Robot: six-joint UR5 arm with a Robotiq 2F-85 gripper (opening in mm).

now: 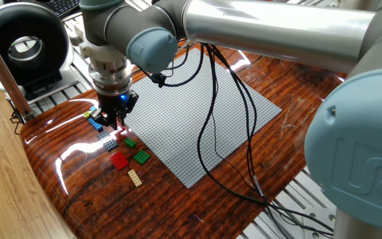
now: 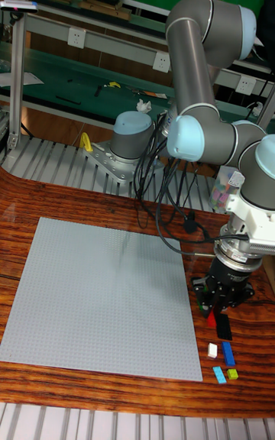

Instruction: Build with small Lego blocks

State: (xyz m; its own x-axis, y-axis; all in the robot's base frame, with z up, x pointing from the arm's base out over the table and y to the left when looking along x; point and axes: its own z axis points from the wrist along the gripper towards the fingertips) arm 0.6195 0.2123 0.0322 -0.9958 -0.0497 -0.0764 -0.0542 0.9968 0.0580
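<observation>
My gripper point(image 1: 116, 125) hangs low over the left end of the table, just off the left corner of the grey baseplate point(image 1: 191, 113). Its fingers look close together, and a small red piece point(image 1: 121, 133) shows right at their tips; I cannot tell if it is held. The small Lego blocks lie around it: a red plate point(image 1: 119, 160), a green one point(image 1: 141, 157), a tan one point(image 1: 134, 177), a grey-white one point(image 1: 108, 141) and a blue one point(image 1: 95, 124). In the tall view the gripper point(image 2: 217, 308) stands over a red block point(image 2: 211, 318), with white point(image 2: 212, 349) and blue point(image 2: 228, 352) blocks nearer the edge.
Black cables point(image 1: 211, 133) trail from the arm across the baseplate point(image 2: 99, 295) to the table's right edge. A black ring-shaped device point(image 1: 22, 43) stands on the metal rails at the far left. The robot base point(image 2: 130, 134) sits behind the table.
</observation>
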